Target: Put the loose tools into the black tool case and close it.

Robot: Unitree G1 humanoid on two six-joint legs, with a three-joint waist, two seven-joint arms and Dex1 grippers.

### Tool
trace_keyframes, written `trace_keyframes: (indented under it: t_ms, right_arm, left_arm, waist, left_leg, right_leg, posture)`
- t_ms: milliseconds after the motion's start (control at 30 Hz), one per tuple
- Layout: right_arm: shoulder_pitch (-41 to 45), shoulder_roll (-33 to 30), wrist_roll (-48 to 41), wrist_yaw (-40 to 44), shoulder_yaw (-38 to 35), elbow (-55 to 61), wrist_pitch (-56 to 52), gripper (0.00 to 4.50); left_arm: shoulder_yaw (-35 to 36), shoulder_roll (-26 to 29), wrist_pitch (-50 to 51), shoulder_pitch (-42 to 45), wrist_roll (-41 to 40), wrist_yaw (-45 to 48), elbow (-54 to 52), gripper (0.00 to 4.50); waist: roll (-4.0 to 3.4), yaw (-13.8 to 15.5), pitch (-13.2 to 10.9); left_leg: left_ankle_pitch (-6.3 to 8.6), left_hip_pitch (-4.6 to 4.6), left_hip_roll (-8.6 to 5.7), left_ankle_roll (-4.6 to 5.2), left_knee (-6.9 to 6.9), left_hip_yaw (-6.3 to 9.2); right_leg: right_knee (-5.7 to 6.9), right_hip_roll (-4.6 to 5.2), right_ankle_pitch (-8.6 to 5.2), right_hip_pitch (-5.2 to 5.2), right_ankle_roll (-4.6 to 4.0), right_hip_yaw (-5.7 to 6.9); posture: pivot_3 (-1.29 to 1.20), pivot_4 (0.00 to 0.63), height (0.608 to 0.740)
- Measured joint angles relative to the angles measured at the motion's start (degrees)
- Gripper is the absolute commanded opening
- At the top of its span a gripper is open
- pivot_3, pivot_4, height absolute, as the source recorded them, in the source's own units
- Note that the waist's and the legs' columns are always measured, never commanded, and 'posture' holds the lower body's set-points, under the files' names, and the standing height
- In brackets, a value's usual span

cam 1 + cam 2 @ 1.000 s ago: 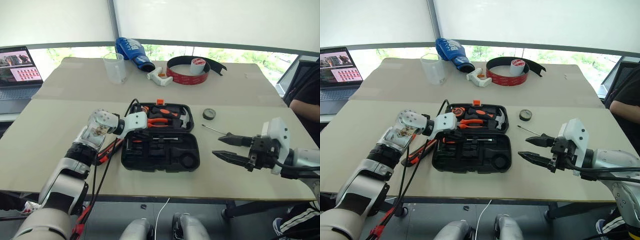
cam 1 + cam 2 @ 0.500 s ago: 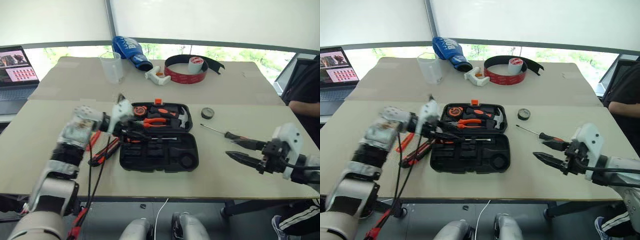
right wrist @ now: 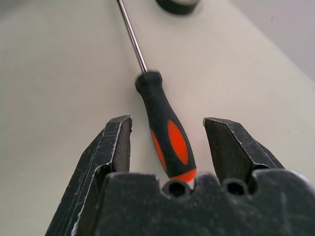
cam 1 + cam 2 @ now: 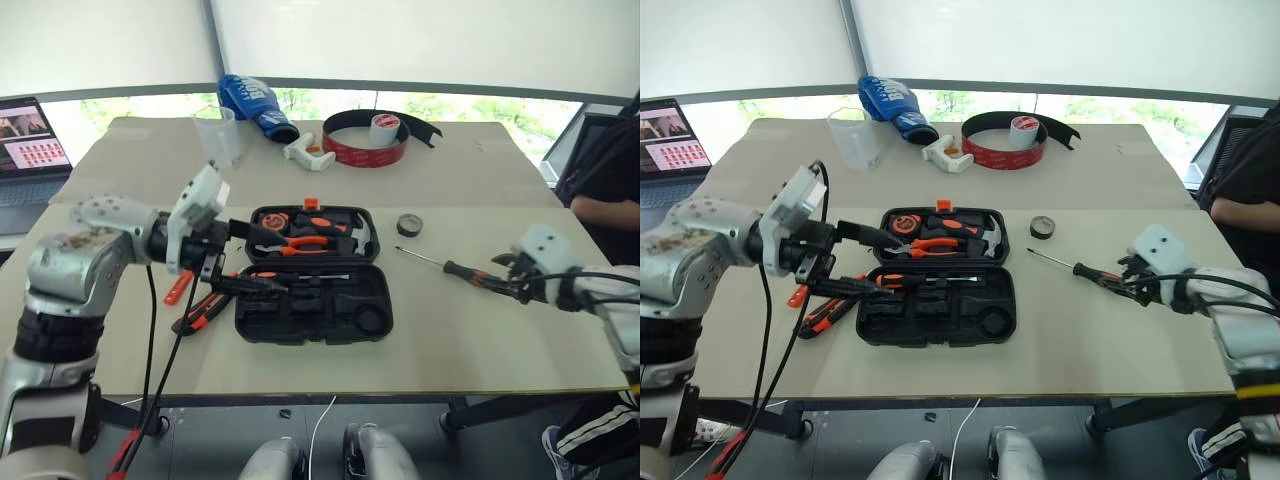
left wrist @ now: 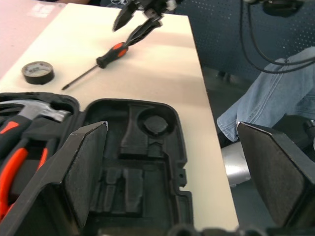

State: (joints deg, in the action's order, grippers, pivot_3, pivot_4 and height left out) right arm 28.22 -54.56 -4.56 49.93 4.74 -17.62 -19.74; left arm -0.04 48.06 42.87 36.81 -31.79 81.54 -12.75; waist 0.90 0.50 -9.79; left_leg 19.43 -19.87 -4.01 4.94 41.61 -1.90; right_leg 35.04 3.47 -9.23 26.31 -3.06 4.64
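Right gripper [image 3: 167, 142]: two black fingers spread wide, one on each side of the orange-and-black handle of a long screwdriver with a thin steel shaft [image 4: 452, 268]; handle lies in the gap on the table, pads not seen pressing it. The shaft points away from the gripper toward a small dark tape roll [image 4: 408, 225], which lies flat just beyond the tip.

Left gripper [image 4: 862, 260]: fingers wide apart, nothing between them, hovering over the left edge of the flat black plastic clamshell tool case with rounded corners [image 4: 315, 315]. Case lies open on the beige table [image 4: 440, 350]. Far half holds orange-handled pliers [image 4: 300, 246] and a steel-headed hammer [image 4: 362, 237]; a second orange-black screwdriver [image 4: 930, 281] lies along the hinge line. Near half shows bare moulded slots.

Left of the case, on the table: a black-orange utility knife [image 4: 205, 312] and a small all-orange screwdriver [image 4: 178, 288], partly crossed by the arm's black cables.

Far side of the table: clear plastic cup [image 4: 217, 135], blue pouch [image 4: 250, 103], big red-black tape band [image 4: 365, 150]. Open laptop [image 4: 28, 150] at far left.
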Motion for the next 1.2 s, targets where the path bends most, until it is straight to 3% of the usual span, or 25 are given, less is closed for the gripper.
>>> trace_keyframes:
  t_ms: [300, 367, 533, 700, 900, 1033, 1200]
  right_arm:
    - [9.48, 2.16, 5.98, 7.89, 6.19, -13.02, 2.92, 3.29]
    - [9.78, 2.39, 6.66, 8.02, 6.27, -13.53, 3.67, 2.29]
    - [11.34, 3.69, 8.04, 8.12, 6.27, -15.79, 4.13, 1.02]
    - [11.33, 3.68, 5.66, 11.36, 4.65, -12.67, 2.74, 1.01]
    - [12.00, 3.64, -4.57, 20.95, 2.26, 9.34, -5.83, 1.01]
    - [14.13, 6.84, -6.39, 25.07, 8.29, 20.48, -8.73, 1.01]
    - [16.42, 13.25, -2.35, 23.92, 17.43, 20.12, -9.67, 1.01]
  left_arm:
    - [0.79, 2.00, -0.45, -4.65, -0.68, -3.49, -4.85, 4.50]
    - [0.79, 2.00, -0.47, -5.11, -1.03, -4.25, -5.06, 4.50]
    - [0.79, 2.07, -0.52, -5.21, -1.71, -5.49, -5.28, 4.50]
    - [1.28, 5.53, -2.00, -7.52, -1.66, -4.52, -4.10, 4.50]
    - [7.10, 9.97, -6.12, -18.12, -0.17, -3.74, -1.21, 4.50]
    - [12.04, 10.67, -7.49, -21.90, -0.08, -4.97, -1.29, 4.50]
    - [12.61, 10.59, -7.75, -22.08, -0.04, -7.20, -1.57, 4.50]
  waist:
    - [-0.12, 0.02, -0.07]
    - [-0.12, -0.02, -0.07]
    - [-0.12, -0.11, -0.07]
    - [-0.44, -0.33, -0.27]
    - [-0.70, -1.22, -0.43]
    - [-0.70, -0.89, -0.43]
    - [-0.69, 0.25, -0.43]
  left_leg:
    - [0.02, 0.02, 0.00, -0.20, 0.00, 0.03]
    - [0.02, 0.03, 0.00, -0.21, 0.00, 0.02]
    - [-0.01, 0.07, 0.00, -0.27, 0.01, 0.01]
    - [-0.02, 0.07, 0.00, -0.29, -0.02, 0.01]
    - [-0.09, 0.16, 0.07, -0.42, -0.30, 0.07]
    - [-0.09, 0.21, 0.08, -0.43, -0.32, 0.17]
    - [-0.09, 0.06, -0.04, -0.42, -0.26, 0.18]
  right_leg:
    - [0.01, 0.01, -0.01, -0.04, -0.04, 0.04]
    - [0.01, 0.00, -0.01, -0.05, -0.03, 0.04]
    - [0.02, 0.01, -0.01, -0.08, -0.04, 0.03]
    - [0.03, 0.01, -0.01, -0.04, -0.06, 0.05]
    - [0.05, -0.03, -0.09, 0.05, -0.24, 0.15]
    - [0.02, -0.02, -0.10, -0.03, -0.24, 0.24]
    - [0.02, 0.07, -0.05, 0.04, -0.17, 0.23]
  posture:
    - [0.00, 0.150, 0.730]
    - [0.00, 0.150, 0.730]
    - [0.00, 0.150, 0.730]
    - [0.00, 0.150, 0.730]
    - [0.00, 0.150, 0.730]
    - [0.00, 0.150, 0.730]
    - [0.00, 0.150, 0.730]
